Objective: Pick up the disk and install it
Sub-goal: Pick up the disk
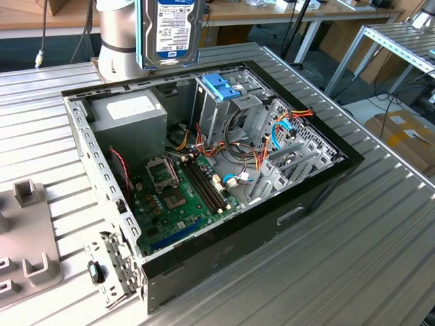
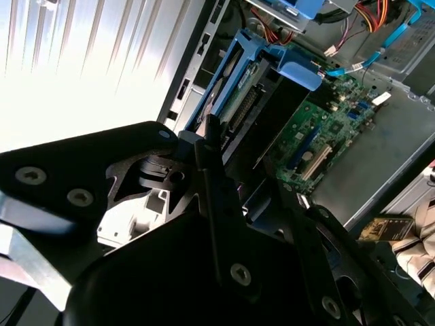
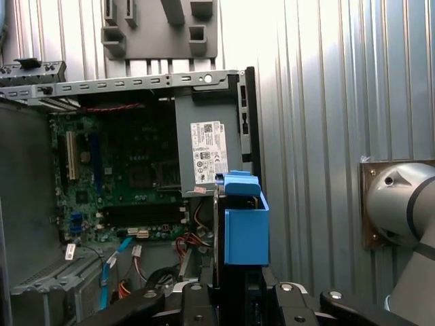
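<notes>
Disk (image 1: 170, 30): held upright in the air above the far edge of the computer case (image 1: 224, 248), in front of the arm base (image 1: 119, 34). Its upper part is cut off by the top of the exterior view.
Disk, wrist views: seen edge-on in both, so the label face is hidden. The light blue carrier (image 3: 245, 227) covers most of it.
Gripper (image 3: 239, 288): clenched on the disk. Black fingers (image 2: 212, 176) flank its near end in both wrist views. The pad contact itself is hidden behind the carrier, so the grip is probably firm but not confirmed.
Disk label: white and blue with rows of dark print, too small to make out.
Power supply (image 3: 207, 149): in the case corner nearest the arm base. It carries a white sticker whose text is too small to tell.
Drive cage (image 1: 217, 109): stands inside the case below the disk, topped by a blue bracket (image 1: 221, 85).
Motherboard (image 1: 177, 193): partly hidden by cables (image 1: 238, 159).
Grey fixture (image 1: 27, 231): on the table at the exterior view's left, cut off by the frame edge.
</notes>
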Robot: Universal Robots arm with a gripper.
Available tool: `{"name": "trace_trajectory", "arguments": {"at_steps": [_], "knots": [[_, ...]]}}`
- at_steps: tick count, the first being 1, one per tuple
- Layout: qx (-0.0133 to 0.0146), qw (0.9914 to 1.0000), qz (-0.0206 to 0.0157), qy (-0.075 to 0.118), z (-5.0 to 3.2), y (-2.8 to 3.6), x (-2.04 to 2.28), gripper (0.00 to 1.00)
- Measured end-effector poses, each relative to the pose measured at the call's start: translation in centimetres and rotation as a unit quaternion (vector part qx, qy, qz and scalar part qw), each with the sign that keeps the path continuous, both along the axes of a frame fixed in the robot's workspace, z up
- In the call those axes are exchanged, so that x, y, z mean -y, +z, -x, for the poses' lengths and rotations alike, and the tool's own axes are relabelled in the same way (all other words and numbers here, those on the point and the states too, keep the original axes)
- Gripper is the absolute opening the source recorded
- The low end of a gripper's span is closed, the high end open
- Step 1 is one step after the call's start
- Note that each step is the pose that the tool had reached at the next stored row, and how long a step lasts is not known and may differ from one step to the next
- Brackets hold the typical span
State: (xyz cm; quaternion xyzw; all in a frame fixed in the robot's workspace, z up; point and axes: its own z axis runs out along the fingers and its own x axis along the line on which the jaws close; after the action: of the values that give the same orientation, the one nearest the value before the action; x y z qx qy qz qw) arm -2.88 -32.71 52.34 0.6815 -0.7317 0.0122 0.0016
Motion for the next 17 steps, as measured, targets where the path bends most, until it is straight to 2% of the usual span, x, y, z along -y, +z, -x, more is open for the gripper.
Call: {"name": "trace_trajectory", "arguments": {"at_steps": [2,16,17], "knots": [[0.0000,1.00000,0.0000,0.000,-0.94,0.00,-0.02,0.35],[0.0000,1.00000,0.0000,0.000,-4.84,-0.02,-0.28,0.35],[0.0000,1.00000,0.0000,0.000,-5.49,-0.02,-0.33,0.35]]}}
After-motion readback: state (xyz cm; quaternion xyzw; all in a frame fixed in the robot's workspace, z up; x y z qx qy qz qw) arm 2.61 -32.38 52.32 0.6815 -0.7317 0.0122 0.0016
